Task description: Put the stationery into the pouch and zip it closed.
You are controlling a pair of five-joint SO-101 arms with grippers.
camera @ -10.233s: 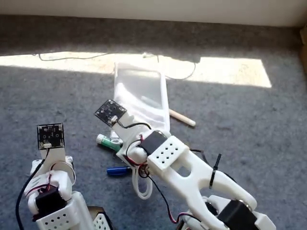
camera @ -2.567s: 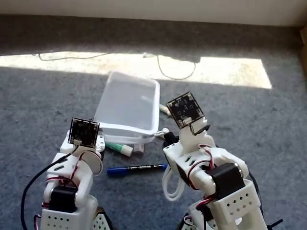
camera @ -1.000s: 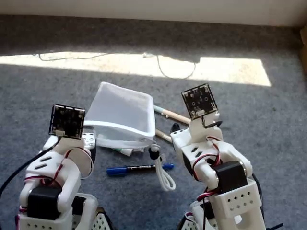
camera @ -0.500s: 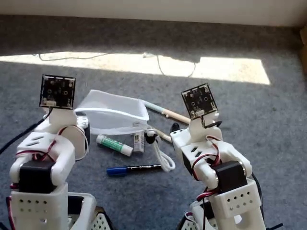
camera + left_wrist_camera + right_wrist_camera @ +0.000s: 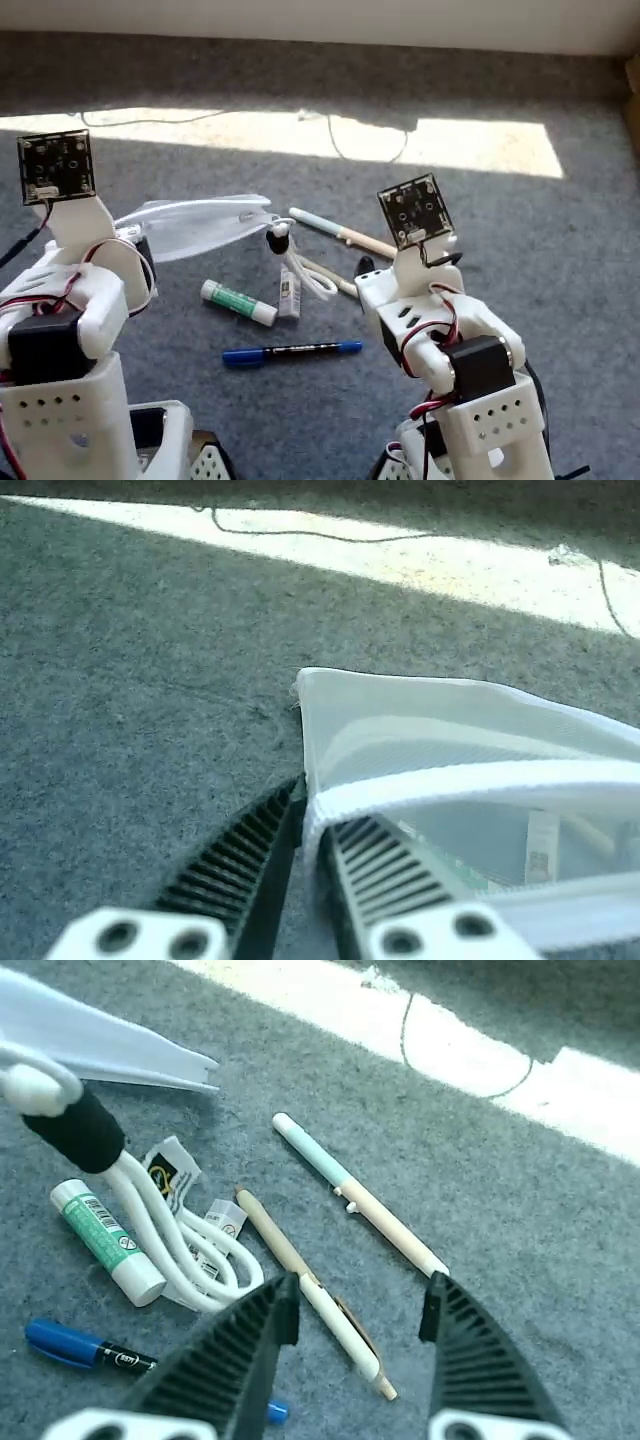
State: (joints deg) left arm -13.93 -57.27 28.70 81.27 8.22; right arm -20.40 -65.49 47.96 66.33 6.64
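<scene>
Stationery [image 5: 330,277] lies loose on the carpet [image 5: 520,260]: blue marker [image 5: 290,351] nearest me, glue stick [image 5: 238,302] behind it, two pens [image 5: 340,234] beyond. My right pincer [image 5: 355,1310] hangs open above the pens. My left pincer [image 5: 310,840] grips the pouch [image 5: 195,225] by its rim, held up toward the carpet's left edge.

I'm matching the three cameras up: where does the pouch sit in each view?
High view: pouch left of centre, beyond the glue stick.
Left wrist view: pouch edge pinched in the left claw.
Right wrist view: pouch beside the black toggle.
Shared landmark: the sunlit carpet strip.
</scene>
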